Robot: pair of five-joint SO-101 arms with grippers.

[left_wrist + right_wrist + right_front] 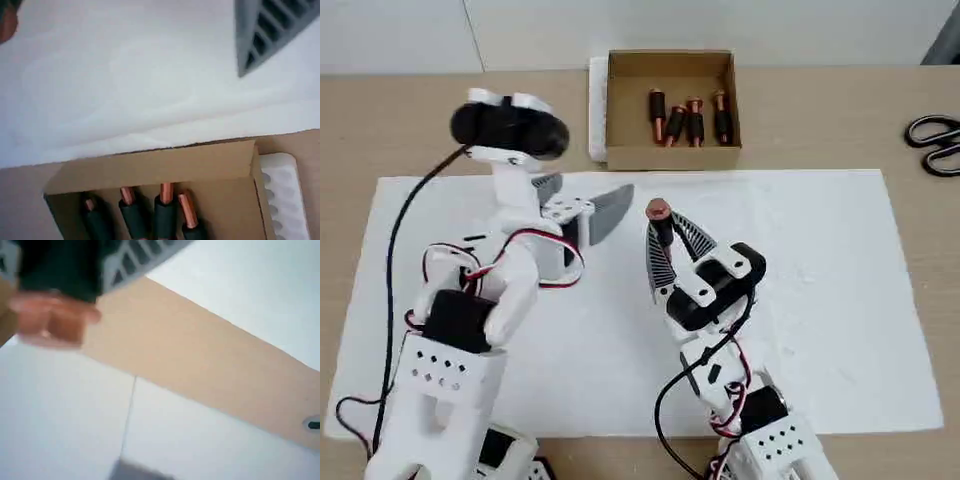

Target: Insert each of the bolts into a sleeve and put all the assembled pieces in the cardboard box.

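The pale wooden surface (820,110) carries a wide white paper sheet (820,300), and both arms stand over it. At the sheet's far edge sits the open brown cardboard box (670,157), with four copper bolts in black sleeves (688,118) lying side by side inside.

The right pincer (665,225) is clenched on a fifth assembled piece (657,209), a black sleeve with the copper bolt head showing at its end. It is held above the sheet, near the box's front wall but not over it. The left pincer (582,197) is released and holds nothing. It is just beside the right one, toward the box's left corner.

Insertion looks done for this piece, so the step in hand is probably delivery. The next move calls for lifting the piece over the front wall, lowering it beside the four, then letting go.

That wall is the main obstacle, and the left pincer's spread grey finger lies close to the path. A white foam tray (597,105) rests against the box's left side. Black-handled scissors (932,140) lie well apart.
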